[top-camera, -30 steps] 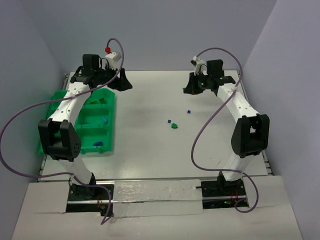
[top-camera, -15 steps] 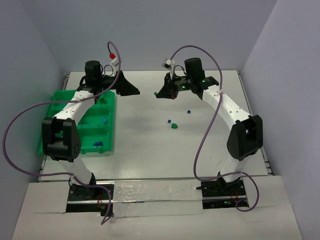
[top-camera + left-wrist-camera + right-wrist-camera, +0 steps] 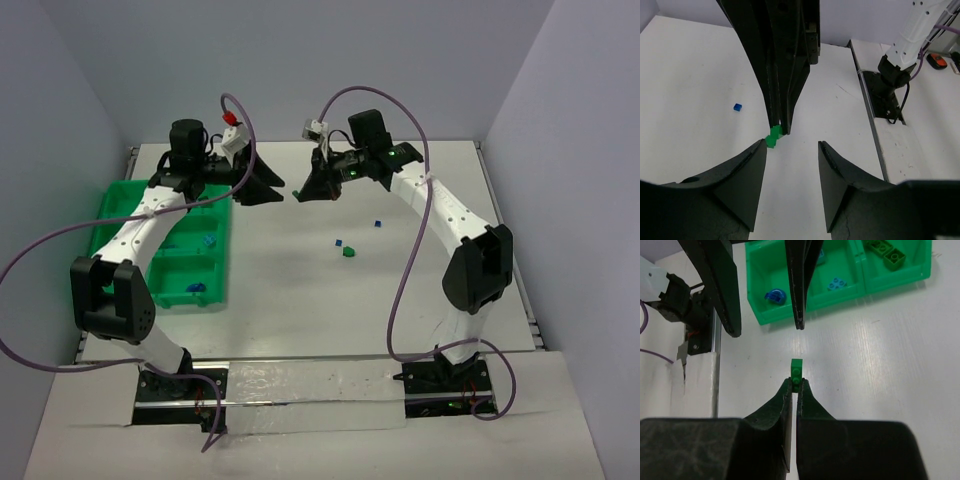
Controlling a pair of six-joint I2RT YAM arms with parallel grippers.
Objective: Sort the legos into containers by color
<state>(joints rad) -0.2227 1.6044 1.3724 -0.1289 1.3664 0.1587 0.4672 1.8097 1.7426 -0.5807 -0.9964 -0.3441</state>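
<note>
Green lego (image 3: pixel 796 370) tight between right fingers (image 3: pixel 782 410); left fingers (image 3: pixel 740 180) apart.

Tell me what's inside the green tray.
The bright green plastic tray holds a rounded blue piece, a pale blue plate and dark green bricks. The left gripper's jaws hide other parts.

**Soft, even light; wrist views murky low down**

Top view: diffuse overhead light, white table (image 3: pixel 300 290) bright, shadows faint. Dull sheen on shiny strip (image 3: pixel 310 392) at 6 o'clock. Wrist views: centre sharp; black fingers (image 3: pixel 725 200) at 6 o'clock blurred, underexposed. Right wrist: green tray (image 3: pixel 770 315) at 12 o'clock vividly saturated.
</note>
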